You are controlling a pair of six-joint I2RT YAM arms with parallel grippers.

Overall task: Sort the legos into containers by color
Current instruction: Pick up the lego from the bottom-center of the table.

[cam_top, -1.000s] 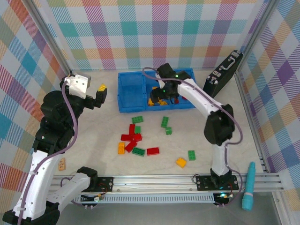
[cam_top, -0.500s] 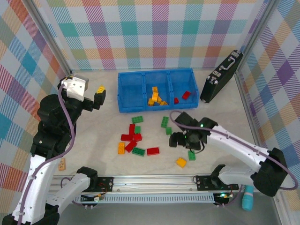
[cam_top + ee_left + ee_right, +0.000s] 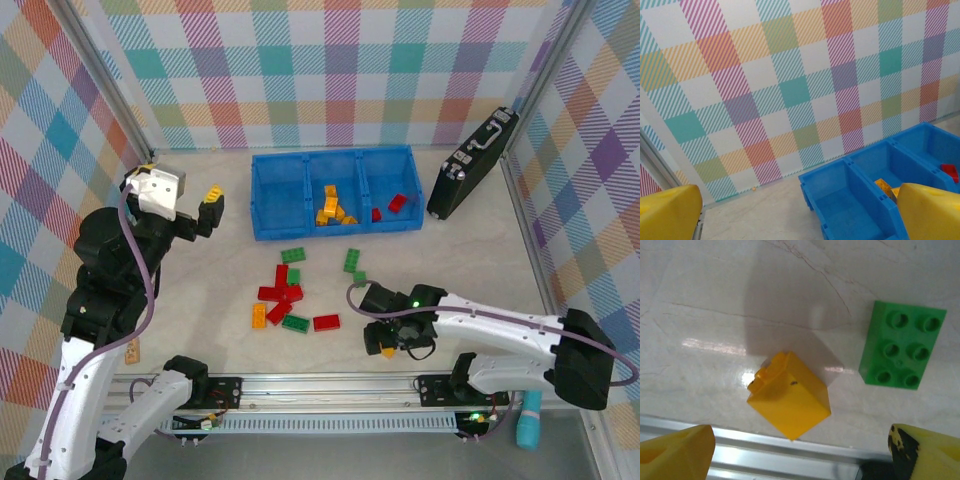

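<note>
Right claw [image 3: 800,452] open, empty, over a yellow-orange lego [image 3: 790,400], green lego [image 3: 902,345] beside; left claw [image 3: 800,212] raised, open, empty.

Bin [image 3: 330,230] behind loose bricks [image 3: 283,293]; case [image 3: 470,165] right of bin.

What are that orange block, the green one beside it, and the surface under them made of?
The orange block and green block look like moulded plastic: even colour, smooth semi-gloss faces, crisp studs. The surface looks like polished stone or printed laminate: pale, finely veined, with bright glare spots.
</note>
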